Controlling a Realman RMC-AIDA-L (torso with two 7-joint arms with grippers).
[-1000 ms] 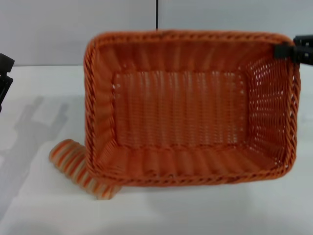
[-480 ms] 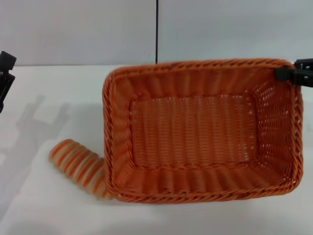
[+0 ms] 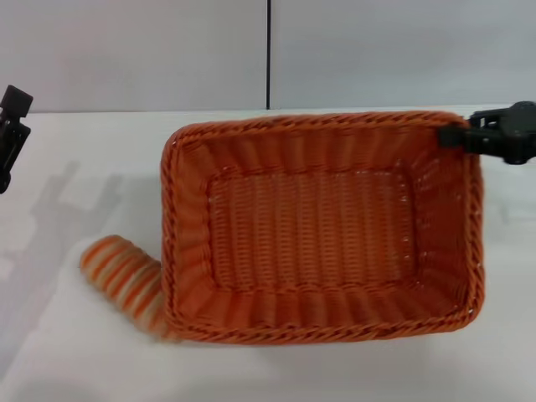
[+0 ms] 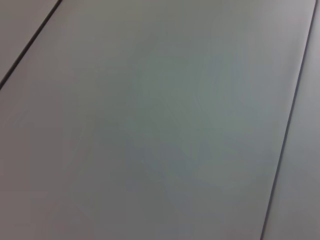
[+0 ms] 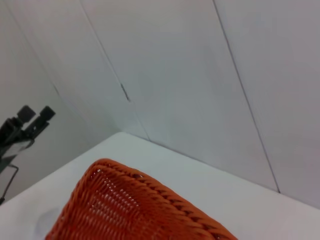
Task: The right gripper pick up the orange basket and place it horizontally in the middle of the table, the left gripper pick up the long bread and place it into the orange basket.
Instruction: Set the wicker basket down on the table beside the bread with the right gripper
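One orange basket (image 3: pixel 318 226) sat lengthwise across the table (image 3: pixel 75 167), roughly centre, open side up, nothing inside it. The right gripper (image 3: pixel 456 136) was clenched on the braided rim at the basket's far right corner, arm coming in from the right edge of the head view. Could not tell whether the basket's base was fully down on the table or slightly lifted. One long bread (image 3: pixel 126 280) lay on the table at the basket's near left corner, tilted, its inner end tucked under or against the basket wall; exact contact was not clear. The left gripper (image 3: pixel 10 134) sat at the far left edge of the head view, well apart from bread and basket, holding nothing; its fingers were parted. The right wrist view showed one corner of the basket (image 5: pixel 135 210) from inside, the table (image 5: pixel 240 200) beyond it, and the left gripper (image 5: pixel 27 125) farther off. The left wrist view showed only plain grey wall panels (image 4: pixel 160 120) with dark seams. Count: one basket, one bread, two grippers. No readable brands, labels or writing anywhere.
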